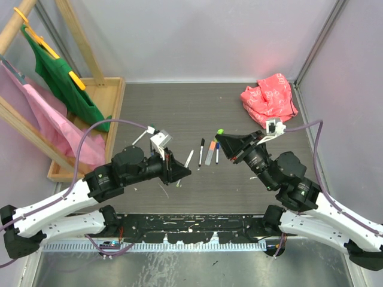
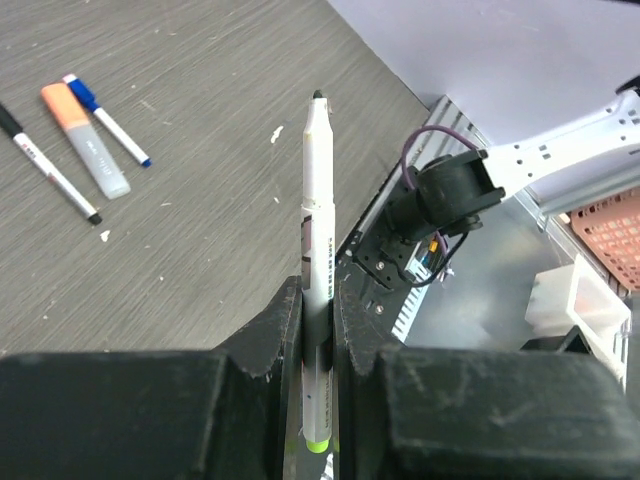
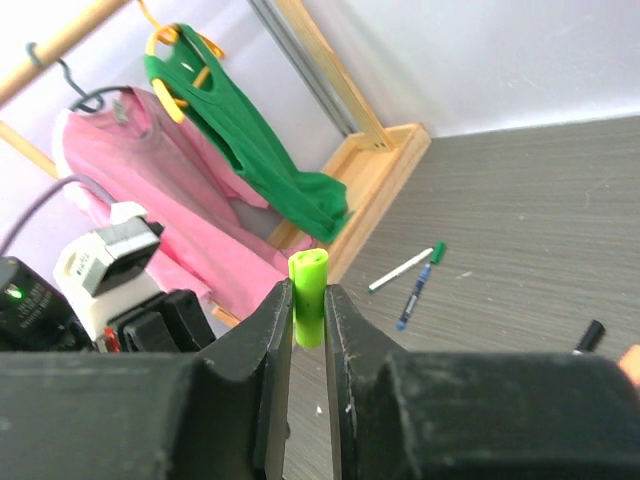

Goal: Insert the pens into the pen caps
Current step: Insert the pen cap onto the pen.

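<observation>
A white pen (image 2: 318, 200) with a dark bare tip and a lime tail stands pinched between the jaws of my left gripper (image 2: 318, 292), its tip pointing away from the wrist. From above, that gripper (image 1: 182, 172) sits left of centre. My right gripper (image 3: 308, 298) is shut on a lime-green pen cap (image 3: 308, 268); in the top view the cap (image 1: 220, 131) faces the left arm. A black-ended pen (image 1: 201, 151), an orange-capped grey marker (image 1: 210, 153) and a blue-capped pen (image 1: 216, 153) lie between the arms. A green-capped white pen (image 3: 405, 268) and a blue pen (image 3: 413, 290) lie farther left.
A wooden clothes rack (image 1: 90, 89) with a green garment (image 1: 57, 72) and a pink one (image 1: 42, 119) fills the left side. A crumpled red bag (image 1: 269, 98) lies at the back right. A black rail (image 1: 191, 224) runs along the near edge.
</observation>
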{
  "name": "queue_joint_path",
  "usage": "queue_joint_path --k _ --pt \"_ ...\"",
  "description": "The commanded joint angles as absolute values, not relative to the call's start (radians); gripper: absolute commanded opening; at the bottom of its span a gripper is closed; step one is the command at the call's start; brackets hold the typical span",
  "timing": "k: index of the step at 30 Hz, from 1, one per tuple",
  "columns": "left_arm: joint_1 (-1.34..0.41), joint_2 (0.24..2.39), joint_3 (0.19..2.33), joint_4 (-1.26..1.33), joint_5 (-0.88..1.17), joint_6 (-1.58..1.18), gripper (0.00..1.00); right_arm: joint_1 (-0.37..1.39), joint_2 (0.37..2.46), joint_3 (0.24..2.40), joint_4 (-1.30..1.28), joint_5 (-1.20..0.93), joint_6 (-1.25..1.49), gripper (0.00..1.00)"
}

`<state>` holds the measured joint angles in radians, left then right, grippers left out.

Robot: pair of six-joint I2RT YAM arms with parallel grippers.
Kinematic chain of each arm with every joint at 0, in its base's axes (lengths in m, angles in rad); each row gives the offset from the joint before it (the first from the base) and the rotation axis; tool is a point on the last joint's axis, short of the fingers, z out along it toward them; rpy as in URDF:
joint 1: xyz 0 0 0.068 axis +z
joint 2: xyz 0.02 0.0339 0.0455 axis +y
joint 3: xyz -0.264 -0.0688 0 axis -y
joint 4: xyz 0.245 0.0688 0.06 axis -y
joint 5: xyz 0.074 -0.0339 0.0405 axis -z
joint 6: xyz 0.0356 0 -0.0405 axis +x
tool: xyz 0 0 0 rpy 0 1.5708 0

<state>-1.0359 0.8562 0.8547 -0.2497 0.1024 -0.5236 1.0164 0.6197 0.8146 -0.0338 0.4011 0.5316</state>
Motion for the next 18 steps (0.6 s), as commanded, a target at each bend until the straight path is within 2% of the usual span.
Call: queue_joint_path --k 1,12,18 --pt "-1.098 0.839 0.896 -0.135 0.034 -0.474 0.0 1.013 0.571 0.825 0.12 0.361 0.559 0.0" --pt "-1.3 0.845 0.916 -0.132 -0.213 -0.389 0.0 1.014 0.528 0.83 0.213 0.316 0.557 0.0" --pt "-1.337 0.871 0.916 -0.109 -0.224 -0.373 0.0 1.013 0.53 0.829 0.286 0.24 0.534 0.0"
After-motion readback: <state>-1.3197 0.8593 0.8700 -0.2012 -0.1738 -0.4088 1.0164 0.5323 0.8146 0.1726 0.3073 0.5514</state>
